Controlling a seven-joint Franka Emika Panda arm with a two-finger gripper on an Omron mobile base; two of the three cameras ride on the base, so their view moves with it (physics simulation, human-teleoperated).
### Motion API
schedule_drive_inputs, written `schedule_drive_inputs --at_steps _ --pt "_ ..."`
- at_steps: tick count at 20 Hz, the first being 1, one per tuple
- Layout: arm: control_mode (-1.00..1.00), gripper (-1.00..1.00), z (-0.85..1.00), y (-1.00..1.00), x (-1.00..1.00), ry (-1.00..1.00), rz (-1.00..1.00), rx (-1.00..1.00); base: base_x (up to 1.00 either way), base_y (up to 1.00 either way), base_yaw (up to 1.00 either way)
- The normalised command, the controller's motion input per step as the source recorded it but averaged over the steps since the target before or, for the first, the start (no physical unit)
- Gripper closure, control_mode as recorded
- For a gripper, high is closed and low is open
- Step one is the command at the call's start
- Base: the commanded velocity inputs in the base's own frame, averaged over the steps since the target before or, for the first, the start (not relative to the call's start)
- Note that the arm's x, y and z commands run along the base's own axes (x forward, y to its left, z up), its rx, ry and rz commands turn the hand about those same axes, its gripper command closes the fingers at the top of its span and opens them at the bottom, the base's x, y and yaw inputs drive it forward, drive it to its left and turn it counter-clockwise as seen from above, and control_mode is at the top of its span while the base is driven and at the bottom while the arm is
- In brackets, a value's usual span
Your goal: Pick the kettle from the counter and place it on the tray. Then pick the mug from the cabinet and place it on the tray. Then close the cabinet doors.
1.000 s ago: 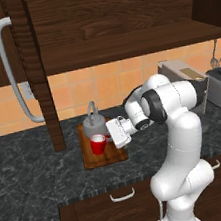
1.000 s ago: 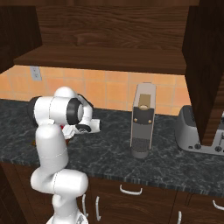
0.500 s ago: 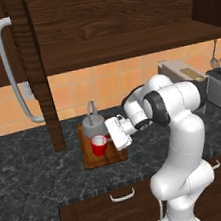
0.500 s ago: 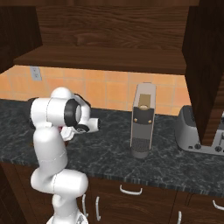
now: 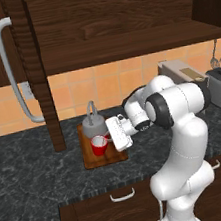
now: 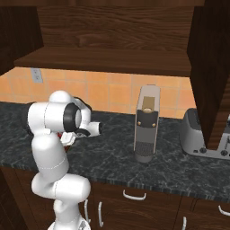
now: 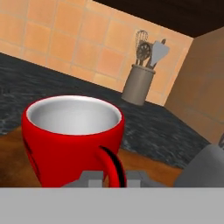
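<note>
The red mug (image 5: 99, 145) with a pale inside is upright over the reddish-brown tray (image 5: 92, 162), just in front of the grey kettle (image 5: 93, 126) that stands on the tray's back part. My gripper (image 5: 109, 137) reaches in from the right and is shut on the mug's handle (image 7: 112, 168). In the hand view the mug (image 7: 73, 134) is close up, with the tray (image 7: 12, 158) under it and the kettle (image 7: 205, 168) at the lower right. Whether the mug's base touches the tray I cannot tell. Both cabinet doors (image 5: 29, 69) (image 6: 211, 67) are swung open.
The open left door and its bar handle (image 5: 12, 72) hang just left of the tray. A coffee machine (image 6: 147, 123) and a toaster (image 6: 197, 133) stand on the dark counter (image 5: 40, 194) to the right. A utensil holder (image 7: 139, 84) sits by the tiled wall.
My hand has sunk slightly toward the tray with the mug still in its grip. The kettle, tray and doors have not moved.
</note>
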Motion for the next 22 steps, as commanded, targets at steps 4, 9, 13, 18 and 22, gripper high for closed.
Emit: schedule_drive_inputs --at_steps 4,9,13,18,22 --pt "-1.00 1.00 -0.09 0.00 0.00 0.00 -0.03 0.00 0.00 0.00 0.00" --pt "-1.00 -1.00 -0.18 -0.02 0.00 0.00 -0.03 0.00 0.00 0.00 0.00" --pt "-1.00 -1.00 -0.05 -0.02 -0.01 0.00 -0.02 0.00 0.00 0.00 0.00" --pt "-1.00 -1.00 0.00 -0.11 0.00 0.01 -0.01 0.00 0.00 0.00 0.00" --pt "-1.00 -1.00 0.00 -0.14 -0.01 0.01 0.00 0.00 0.00 0.00 0.00"
